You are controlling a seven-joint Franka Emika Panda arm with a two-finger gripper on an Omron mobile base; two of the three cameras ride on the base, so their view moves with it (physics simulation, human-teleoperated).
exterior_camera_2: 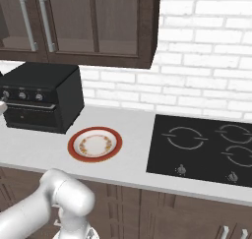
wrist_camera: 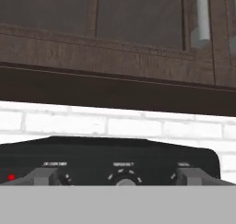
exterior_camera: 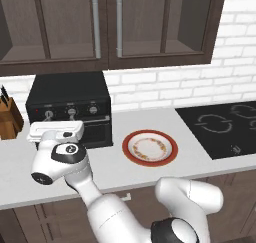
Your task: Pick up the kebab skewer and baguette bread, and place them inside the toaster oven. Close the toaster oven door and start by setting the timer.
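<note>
- Oven (exterior_camera: 70, 107): back left of the counter (exterior_camera: 210, 172), door (exterior_camera: 95, 129) looks shut; I see no skewer or bread.
- Plate (exterior_camera: 150, 147): bare, mid-counter, right of oven.
- Gripper (exterior_camera: 55, 132): jaws apart, empty, facing the knobs (wrist_camera: 120, 178).
- Handling, my guess: knobs are small, stiff, smooth; I'd pinch across the rim.

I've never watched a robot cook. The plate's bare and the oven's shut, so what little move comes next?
Probably a short push forward and down onto a knob. The toaster oven door looks closed, the plate holds no food, and the open pincer sits right before the toaster oven with the middle knob between its fingertips. That points to setting the timer.
</note>
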